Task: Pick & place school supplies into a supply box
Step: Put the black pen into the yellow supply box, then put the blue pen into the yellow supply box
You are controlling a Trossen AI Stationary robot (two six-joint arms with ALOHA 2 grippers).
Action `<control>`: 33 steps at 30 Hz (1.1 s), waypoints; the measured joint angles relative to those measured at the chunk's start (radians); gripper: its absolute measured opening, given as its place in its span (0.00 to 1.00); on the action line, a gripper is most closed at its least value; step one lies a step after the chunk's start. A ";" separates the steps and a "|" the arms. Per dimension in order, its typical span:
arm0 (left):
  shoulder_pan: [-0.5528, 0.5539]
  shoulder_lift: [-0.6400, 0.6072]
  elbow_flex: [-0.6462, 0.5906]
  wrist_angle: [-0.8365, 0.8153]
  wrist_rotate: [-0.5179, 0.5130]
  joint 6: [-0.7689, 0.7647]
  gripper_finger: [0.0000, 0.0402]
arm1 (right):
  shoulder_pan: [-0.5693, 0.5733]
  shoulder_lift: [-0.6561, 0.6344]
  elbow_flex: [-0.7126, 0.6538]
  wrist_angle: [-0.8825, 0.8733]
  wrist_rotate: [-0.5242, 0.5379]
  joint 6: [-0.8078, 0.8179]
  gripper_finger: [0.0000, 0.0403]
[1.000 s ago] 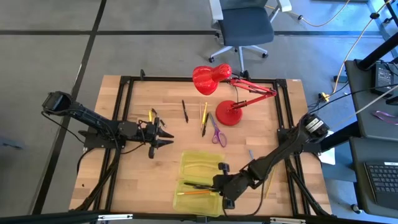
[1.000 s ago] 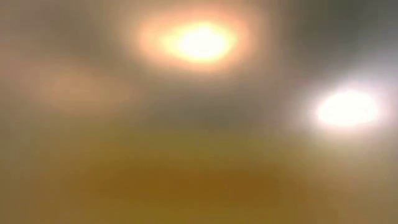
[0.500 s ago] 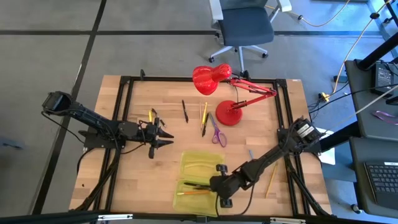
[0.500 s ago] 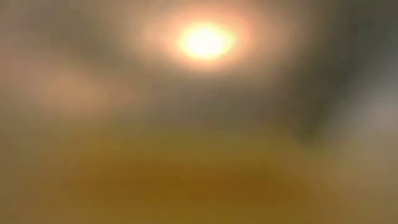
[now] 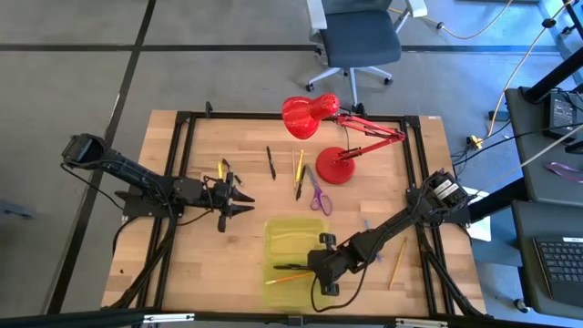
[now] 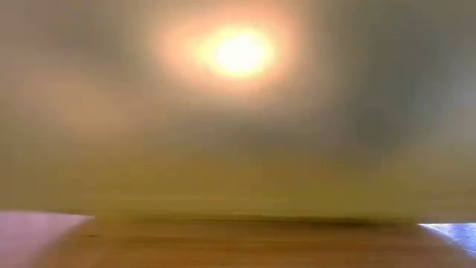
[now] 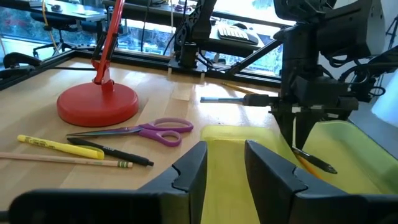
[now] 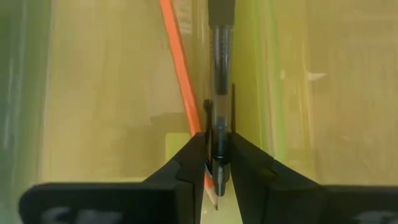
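Note:
The supply box lies open near the table's front edge, translucent yellow-green. An orange pencil lies in its near half. My right gripper reaches down into that half, shut on a black pen that runs toward the table's left. Purple-handled scissors, a black pen and yellow and black pens lie on the wood farther back. My left gripper hovers level at the left, open and holding nothing. The low view is only a yellow blur. My right gripper pinches the black pen's barrel between its two fingers, close to one end, whose tip shows between the fingertips. The fingers slant steeply down from the table's right. The pen runs away from them low inside the box, beside the orange pencil.
A red desk lamp stands at the back, its head over the far edge. A yellow pen lies by my left gripper. A pencil and a small grey piece lie right of the box.
My right gripper has sunk into the box's near half and shifted a little toward the far edge, tipping more steeply down. The black pen went with it and now lies lower, next to the orange pencil.

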State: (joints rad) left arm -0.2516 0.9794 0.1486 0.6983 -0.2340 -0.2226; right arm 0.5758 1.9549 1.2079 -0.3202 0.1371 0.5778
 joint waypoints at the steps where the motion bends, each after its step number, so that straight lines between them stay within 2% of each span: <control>1: 0.000 0.000 0.000 0.000 0.000 0.000 0.25 | 0.000 0.000 0.000 0.000 0.000 0.005 0.18; 13: 0.000 0.000 0.000 0.000 0.000 0.000 0.26 | -0.001 0.000 0.001 -0.001 -0.057 -0.036 0.27; 17: 0.000 0.000 0.000 0.000 0.000 0.000 0.26 | -0.004 -0.014 0.038 -0.085 -0.140 0.002 0.30; 21: 0.000 0.000 0.000 -0.003 0.000 0.000 0.25 | 0.003 -0.096 0.066 -0.186 -0.139 0.094 0.30; 26: 0.000 0.000 0.000 -0.021 0.000 0.000 0.25 | 0.058 -0.201 0.065 -0.427 0.003 0.306 0.30; 30: 0.000 0.000 0.000 -0.027 0.000 -0.001 0.24 | 0.118 -0.257 0.064 -0.679 0.095 0.632 0.30; 33: 0.000 0.000 0.000 -0.029 0.000 -0.001 0.25 | 0.167 -0.273 0.064 -0.805 0.143 0.897 0.30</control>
State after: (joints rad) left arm -0.2516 0.9794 0.1486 0.6690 -0.2340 -0.2232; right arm 0.7427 1.6821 1.2720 -1.1252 0.2804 1.4743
